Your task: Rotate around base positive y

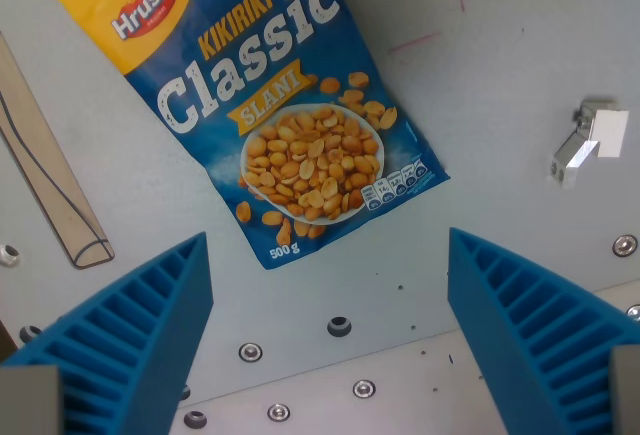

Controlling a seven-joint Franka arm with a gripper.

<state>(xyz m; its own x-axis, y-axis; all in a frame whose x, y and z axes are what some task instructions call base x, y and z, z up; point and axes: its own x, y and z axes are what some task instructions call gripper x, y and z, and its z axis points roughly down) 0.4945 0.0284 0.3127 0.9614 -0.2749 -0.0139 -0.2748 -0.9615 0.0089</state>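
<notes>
While the gripper (330,330) hangs above the grey tabletop (500,75) with its two blue ribbed fingers (130,335) spread wide and holding nothing, the blue bag of peanuts (262,95) lies flat and tilted on the surface beyond them, running out past the wrist view's top edge. A wooden strip (45,170) lies toward the view's left, and a small white bracket (588,140) sits at its right.

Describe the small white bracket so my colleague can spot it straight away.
Start at the big blue peanut bag lying on the grey table. Look toward the wrist view's right edge: the white bracket sits there alone, the only angular white piece, unlike the round screws below.
</notes>
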